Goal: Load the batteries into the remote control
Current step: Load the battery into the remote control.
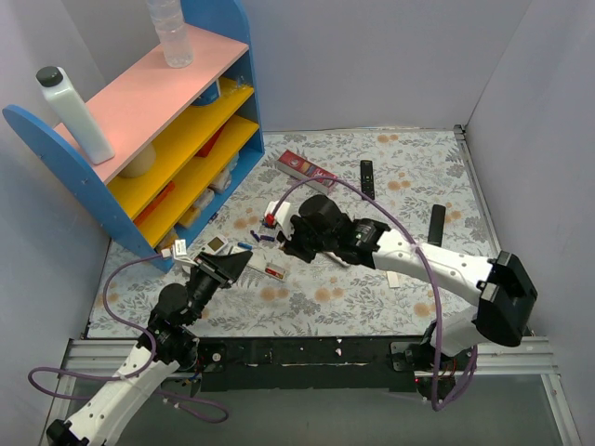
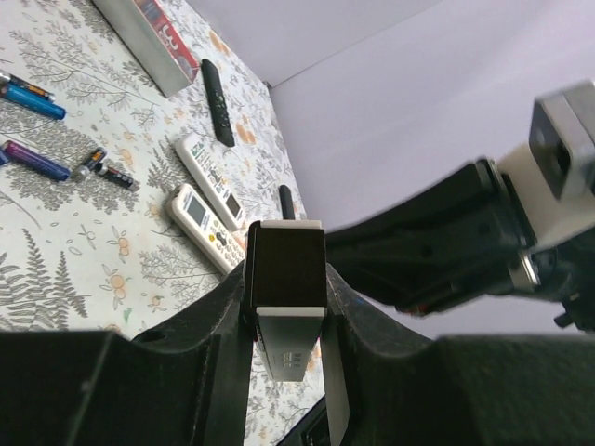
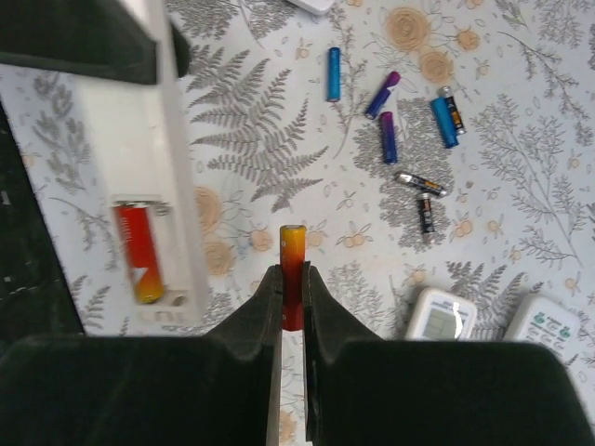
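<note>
Fingers point(image 3: 265, 311) of the right gripper point(image 3: 291, 279) are clamped on an orange-red battery point(image 3: 293, 243), which lies lengthways between them with its orange end poking out past the tips. Just beside that battery, towards the left of the right wrist view, is the remote control point(image 3: 139, 158), a slim white bar with its battery bay open and facing the camera. One red battery point(image 3: 139, 253) already sits in that bay. The held battery is close to the remote control but not touching it. The left gripper point(image 2: 284, 288) grasps the remote control by one end, its two dark fingers point(image 2: 228, 316) pressed against the narrow sides and holding the bar off the floral tablecloth point(image 3: 521, 214). From overhead the remote control is small and partly covered by the arms, so it appears only as what seems to be a white sliver with a red mark between the two grippers. Beyond the remote control, loose batteries point(image 3: 388, 137) in blue, purple and dark wraps lie scattered on the cloth. Two wider white remotes point(image 3: 442, 314) rest on the cloth nearby.
</note>
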